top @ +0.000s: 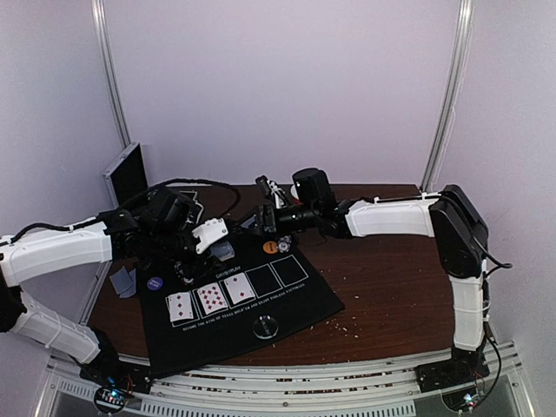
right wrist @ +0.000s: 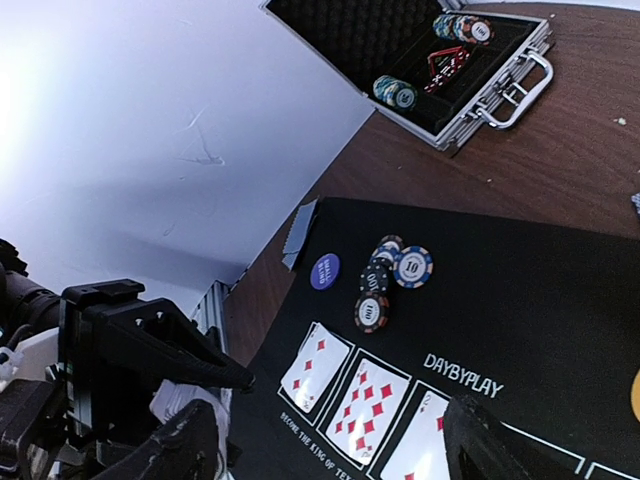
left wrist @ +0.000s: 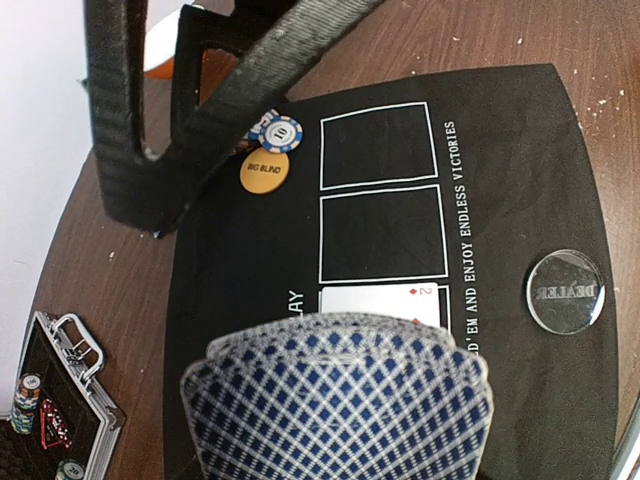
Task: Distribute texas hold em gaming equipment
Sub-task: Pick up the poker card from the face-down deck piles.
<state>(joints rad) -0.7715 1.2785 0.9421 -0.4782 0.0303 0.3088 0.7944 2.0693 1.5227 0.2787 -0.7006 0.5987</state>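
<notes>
Cards (left wrist: pixel 335 400) sit fanned in the left hand's (top: pixel 198 236) pinch, above the mat's (left wrist: pixel 520 150) left end. The next empty box (left wrist: pixel 382 232) lies to its right, past three dealt cards (top: pixel 208 300), closer to the right hand (top: pixel 262 217), which hangs spread and empty.

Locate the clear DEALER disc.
Top view, centre: the DEALER disc lies near the black mat's near edge, just in front of the two of diamonds.
</notes>
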